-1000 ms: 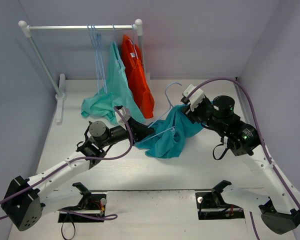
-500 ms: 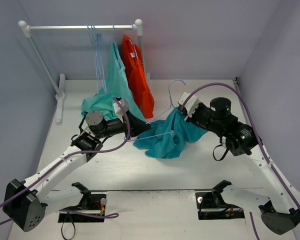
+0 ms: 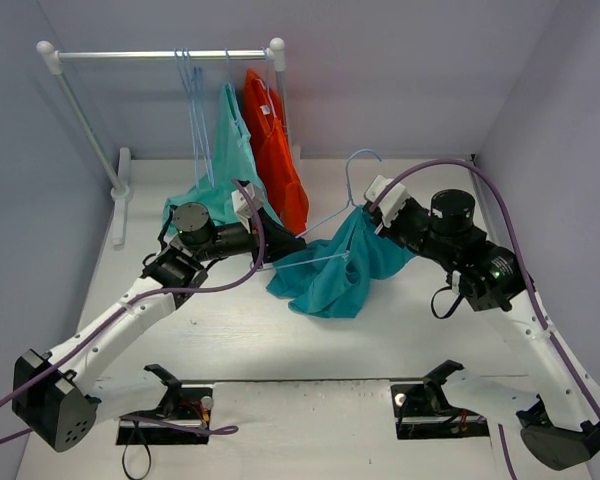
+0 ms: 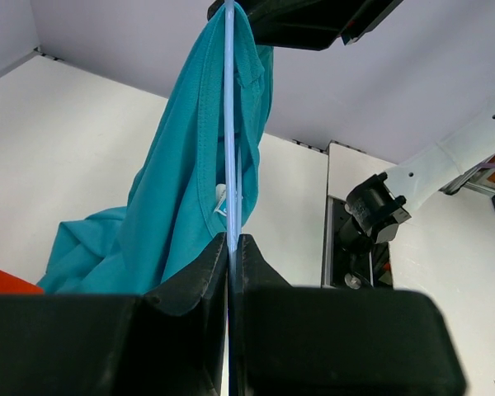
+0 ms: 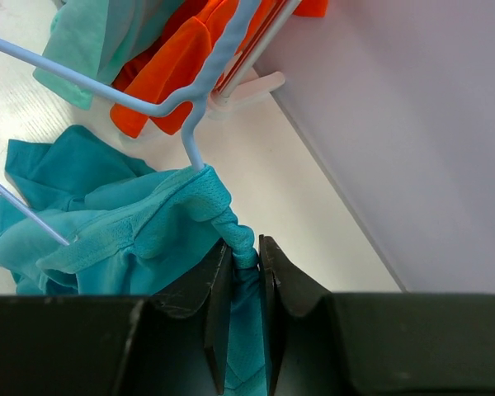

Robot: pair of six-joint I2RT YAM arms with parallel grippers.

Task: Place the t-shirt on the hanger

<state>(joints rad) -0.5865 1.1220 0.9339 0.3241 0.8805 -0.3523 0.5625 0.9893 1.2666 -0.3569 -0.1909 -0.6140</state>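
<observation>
Teal t-shirt (image 3: 335, 278), bunched; rolled edge pinched between right gripper (image 5: 241, 247) fingers, bulk hanging below them to table (image 3: 280, 345). Pale-blue hanger (image 3: 325, 222) wire clamped in closed left gripper (image 4: 232, 243), far end tucked under cloth. Bare tabletop nearward of both fingertips; orange garment (image 3: 280, 165) just behind.

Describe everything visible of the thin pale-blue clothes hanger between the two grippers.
Thin pale-blue hanger, looks like coated wire, triangular with a curved hook at its far end. It is held up, tilted; the left gripper is shut on one thin bar. The deep teal cloth t-shirt hangs bunched just under the hook.
</observation>
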